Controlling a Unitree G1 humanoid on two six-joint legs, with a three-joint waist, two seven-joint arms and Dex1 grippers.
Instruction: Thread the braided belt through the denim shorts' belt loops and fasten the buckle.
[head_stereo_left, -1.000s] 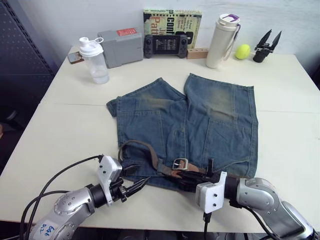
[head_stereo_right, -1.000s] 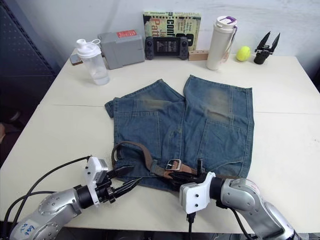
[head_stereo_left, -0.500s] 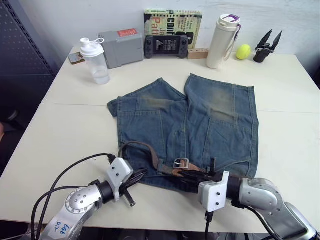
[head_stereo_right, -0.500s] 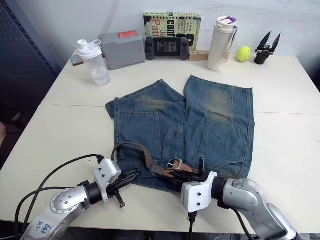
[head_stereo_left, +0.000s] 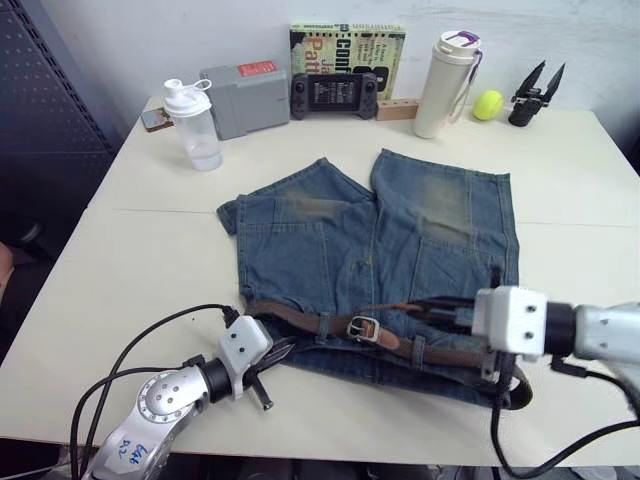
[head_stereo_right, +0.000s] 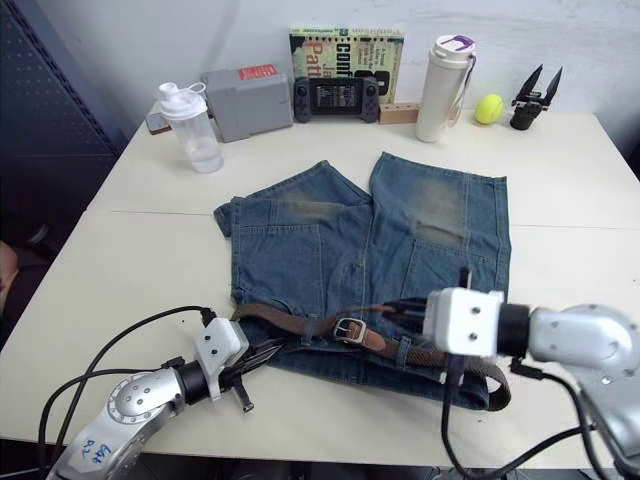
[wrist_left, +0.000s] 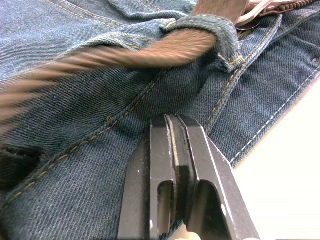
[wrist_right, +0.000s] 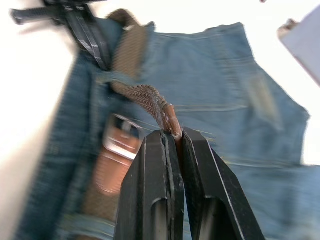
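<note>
Braided belt (head_stereo_left: 300, 318) lies along the waistband of the denim shorts (head_stereo_left: 400, 250), which are spread flat on the worktop (head_stereo_left: 150, 260), waist toward the robot. The strap passes under at least two belt loops (head_stereo_left: 322, 328), and the single silver buckle (head_stereo_left: 361, 327) sits near the middle of the waistband.

The right gripper (wrist_right: 172, 137) has its two black fingers (wrist_right: 155, 165) pressed together on the tan leather tip of the belt, pinching it above the shorts. The left gripper (wrist_left: 172, 125) has its fingers (wrist_left: 160, 150) pressed together as well, their tips on the denim at the waistband's left end just below the strap; whether any cloth is caught between them is hard to tell.

At the far edge stand one shaker bottle (head_stereo_left: 190, 125), one grey box (head_stereo_left: 245, 98) with a red label too small to read, one handheld game console (head_stereo_left: 335, 95), one book (head_stereo_left: 347, 50) showing the letters "Com" and "Pat", one white flask (head_stereo_left: 445, 85), one yellow-green ball (head_stereo_left: 487, 104) and one black spare gripper (head_stereo_left: 532, 92).
</note>
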